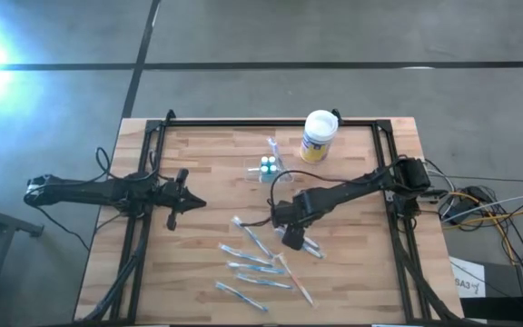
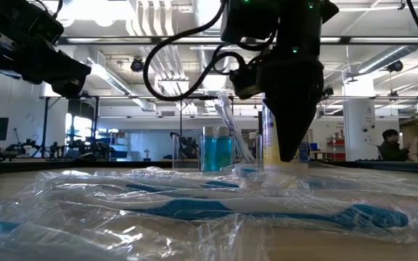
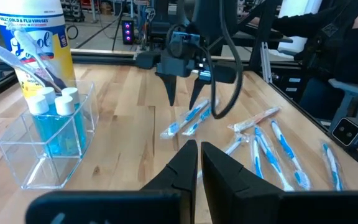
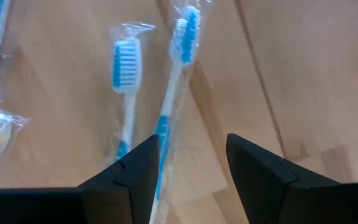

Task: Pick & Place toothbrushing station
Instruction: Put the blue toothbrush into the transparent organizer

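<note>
The toothbrushing station (image 1: pixel 268 167), my clear little holder, stands upright on the wooden table (image 1: pixel 198 272), well ahead of my right gripper (image 1: pixel 295 239) and off toward the far edge, just beside the yellow-labelled canister (image 1: pixel 318 135). Four blue bottles (image 3: pixel 55 118) sit inside it, and one wrapped brush (image 3: pixel 27 53) already leans out of its top. So by my reckoning the job is begun but far from finished.

My right fingers (image 4: pixel 135 168) are spread apart and pinch nothing. They hang low over the table, tips down, with a wrapped blue-headed toothbrush (image 4: pixel 174 93) lying loose between them and a second one (image 4: pixel 124 93) just beside. More wrapped toothbrushes (image 1: pixel 257 268) lie scattered on the near side of my fingers, none of them in the holder.

What is left, as I judge it: close on the brush beneath me, carry it across to the station, then the others in turn.

My left gripper (image 1: pixel 178 198) waits well apart at the table's left side, fingers pressed together on nothing.
</note>
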`<state>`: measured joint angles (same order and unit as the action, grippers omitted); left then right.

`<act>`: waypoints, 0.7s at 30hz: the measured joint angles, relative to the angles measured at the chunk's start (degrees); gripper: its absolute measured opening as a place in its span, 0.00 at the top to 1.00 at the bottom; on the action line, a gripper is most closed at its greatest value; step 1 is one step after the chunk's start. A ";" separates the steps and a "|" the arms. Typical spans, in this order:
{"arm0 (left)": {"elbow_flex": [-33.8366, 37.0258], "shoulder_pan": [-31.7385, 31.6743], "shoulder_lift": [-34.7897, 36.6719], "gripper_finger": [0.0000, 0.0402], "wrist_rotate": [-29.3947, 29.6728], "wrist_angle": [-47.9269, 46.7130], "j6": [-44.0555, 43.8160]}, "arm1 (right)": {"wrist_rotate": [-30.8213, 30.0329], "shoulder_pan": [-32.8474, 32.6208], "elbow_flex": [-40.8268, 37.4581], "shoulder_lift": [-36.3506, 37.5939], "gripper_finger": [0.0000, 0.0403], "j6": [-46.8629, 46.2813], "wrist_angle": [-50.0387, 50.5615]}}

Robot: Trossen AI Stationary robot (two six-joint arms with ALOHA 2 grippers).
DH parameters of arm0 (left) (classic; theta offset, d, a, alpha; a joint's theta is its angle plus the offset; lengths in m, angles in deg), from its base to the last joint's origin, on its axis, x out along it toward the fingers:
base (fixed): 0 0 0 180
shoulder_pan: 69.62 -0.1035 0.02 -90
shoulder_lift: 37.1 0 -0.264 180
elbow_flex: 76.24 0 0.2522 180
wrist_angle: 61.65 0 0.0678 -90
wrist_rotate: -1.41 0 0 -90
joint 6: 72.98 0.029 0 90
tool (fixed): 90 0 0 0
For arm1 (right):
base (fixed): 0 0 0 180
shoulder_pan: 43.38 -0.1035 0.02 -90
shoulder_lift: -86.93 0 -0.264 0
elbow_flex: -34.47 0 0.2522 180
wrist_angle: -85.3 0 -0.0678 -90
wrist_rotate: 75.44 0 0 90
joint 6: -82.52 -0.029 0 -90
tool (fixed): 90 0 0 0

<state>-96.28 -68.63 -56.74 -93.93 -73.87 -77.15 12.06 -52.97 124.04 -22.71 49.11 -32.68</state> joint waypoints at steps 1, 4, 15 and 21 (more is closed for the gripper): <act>0.00 0.02 0.00 0.94 0.02 0.00 0.00 | 0.02 -0.14 -0.28 0.17 0.54 -0.04 0.02; 0.00 0.02 0.02 0.94 0.00 -0.23 -0.38 | 0.01 -0.32 -0.45 0.50 0.54 -0.06 -1.27; 0.00 0.00 0.00 0.94 0.02 -0.76 -1.99 | 1.05 -1.21 -0.56 -0.78 0.54 -0.94 -1.74; 0.00 0.01 0.00 0.94 0.01 -0.79 -2.06 | 1.11 -1.66 -0.72 -4.12 0.54 -1.11 -1.74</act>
<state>-96.28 -68.62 -56.74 -93.92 -74.65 -79.20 13.17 -54.63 123.32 -26.84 48.00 -34.42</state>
